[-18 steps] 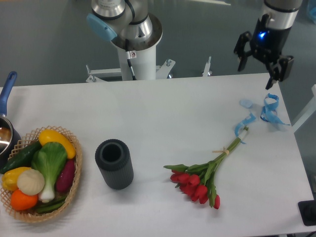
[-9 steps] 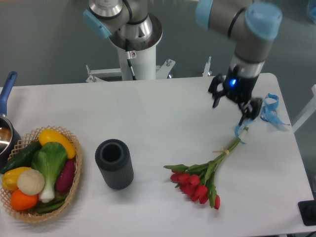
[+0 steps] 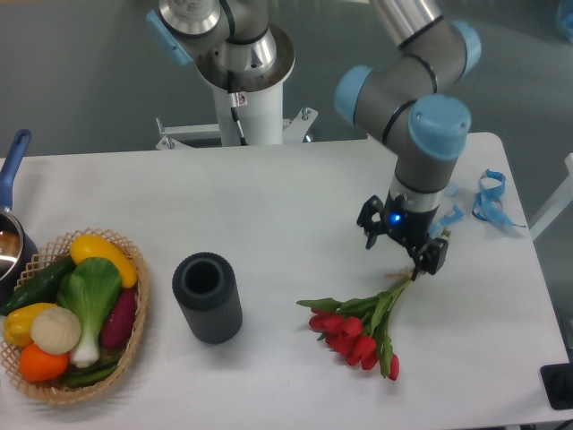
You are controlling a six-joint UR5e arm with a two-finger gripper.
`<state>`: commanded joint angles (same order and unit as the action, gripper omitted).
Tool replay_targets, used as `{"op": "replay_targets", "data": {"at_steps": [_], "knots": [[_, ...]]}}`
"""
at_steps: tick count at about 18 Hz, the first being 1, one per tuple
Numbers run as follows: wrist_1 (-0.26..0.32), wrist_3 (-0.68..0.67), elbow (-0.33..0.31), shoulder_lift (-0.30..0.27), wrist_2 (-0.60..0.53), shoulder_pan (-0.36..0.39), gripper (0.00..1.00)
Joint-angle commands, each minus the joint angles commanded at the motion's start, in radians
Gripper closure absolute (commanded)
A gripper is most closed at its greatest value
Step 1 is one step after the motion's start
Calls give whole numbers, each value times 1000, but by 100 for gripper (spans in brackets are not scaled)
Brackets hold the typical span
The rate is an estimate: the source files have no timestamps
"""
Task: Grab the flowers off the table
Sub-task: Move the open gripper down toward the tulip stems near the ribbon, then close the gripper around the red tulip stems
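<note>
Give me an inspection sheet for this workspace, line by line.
Surface: large flat white table, no spills seen.
Job's things: bunch of red tulips with green stems lying flat on the table, front right, not lifted.
Clutter: dark grey cylindrical vase upright; wicker basket of vegetables at left; blue-handled pot at left edge; loose blue ribbon at right.
Grippers: two-finger gripper open, low over the stem ends, holding nothing.
Cables: black cable at the robot pedestal behind the table.
Surroundings: white robot pedestal behind the table, grey floor.
</note>
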<state>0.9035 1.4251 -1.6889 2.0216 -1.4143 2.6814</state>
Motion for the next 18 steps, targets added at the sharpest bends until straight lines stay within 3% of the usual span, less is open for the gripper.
{"op": "replay_targets", "data": {"at_steps": [4, 15, 18], "knots": [[-44, 3, 29, 71, -2, 0, 0], [-66, 3, 49, 134, -15, -15, 0], [-68, 2, 51, 143, -63, -24, 0]]}}
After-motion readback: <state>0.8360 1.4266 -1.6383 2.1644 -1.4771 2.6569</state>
